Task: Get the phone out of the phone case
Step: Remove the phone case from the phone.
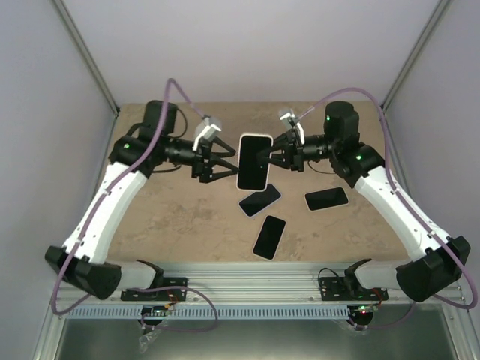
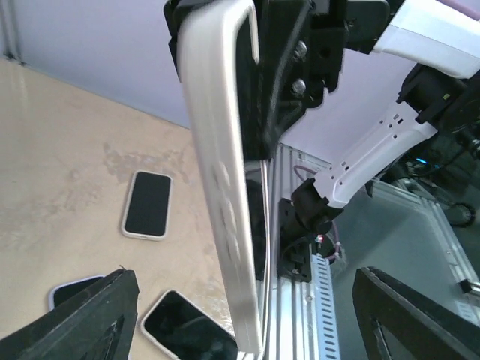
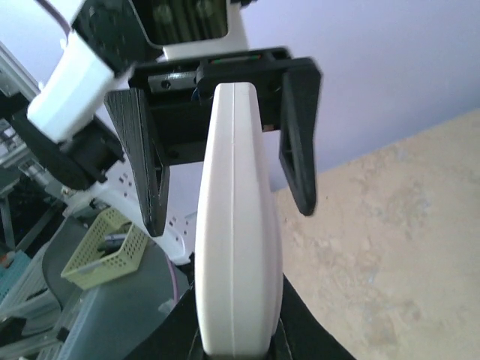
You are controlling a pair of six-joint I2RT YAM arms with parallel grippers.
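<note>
Holding phone case [image 3: 236, 225] with phone [image 1: 253, 160] off the table at top-view centre, right gripper [image 1: 266, 159] pinched on its right edge, left gripper [image 1: 231, 162] spread wide around the left edge without touching; probably light, slick, rigid glass in flexy shell, so best peeling at a corner lip.

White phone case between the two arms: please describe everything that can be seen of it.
The white phone case looks like smooth glossy plastic with rounded corners, and a dark-screened phone sits inside, screen up. It hangs above the table. The right hand pinches its right edge; the left hand stands open around its left edge.
</note>
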